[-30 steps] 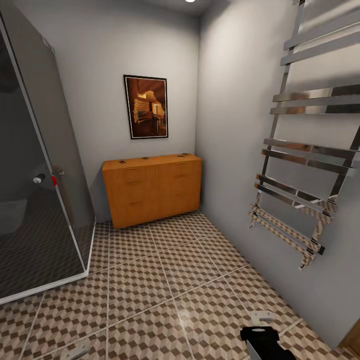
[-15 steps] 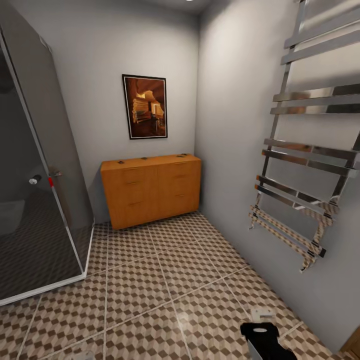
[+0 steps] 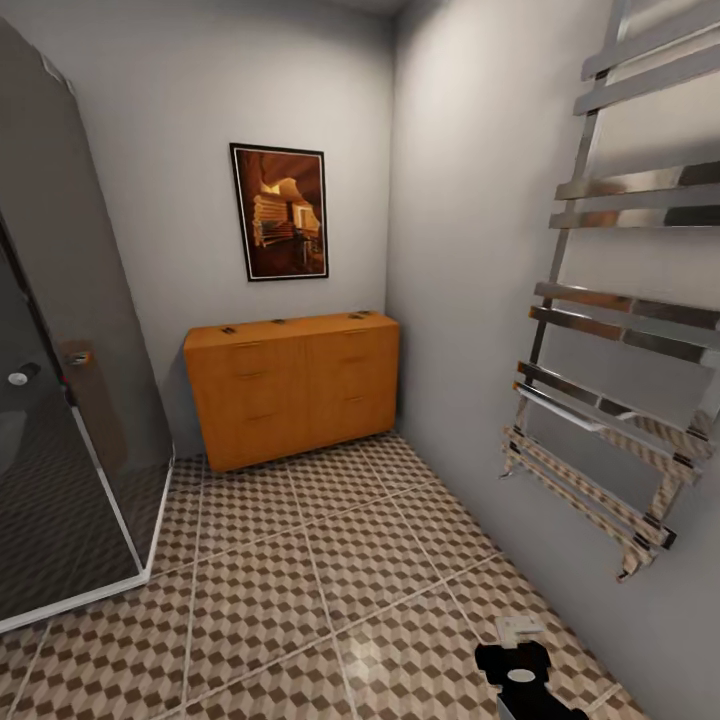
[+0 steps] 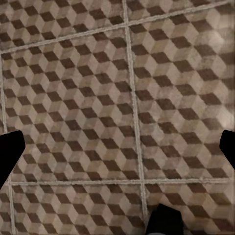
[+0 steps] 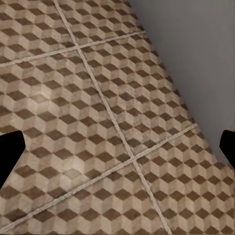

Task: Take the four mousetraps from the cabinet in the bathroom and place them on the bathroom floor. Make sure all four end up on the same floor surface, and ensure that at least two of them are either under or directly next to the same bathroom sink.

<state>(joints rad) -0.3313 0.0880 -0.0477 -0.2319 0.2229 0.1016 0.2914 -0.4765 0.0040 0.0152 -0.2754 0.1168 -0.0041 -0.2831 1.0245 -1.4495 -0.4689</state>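
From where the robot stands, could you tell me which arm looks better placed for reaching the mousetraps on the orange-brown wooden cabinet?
Neither yet: the orange-brown wooden cabinet is far across the cube-patterned tiled floor. Both wrist views show open jaws over tiles.

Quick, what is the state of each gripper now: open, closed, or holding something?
Left gripper: open, fingers wide apart, holding nothing, over the bathroom floor.
Right gripper: open, fingers wide apart, holding nothing.
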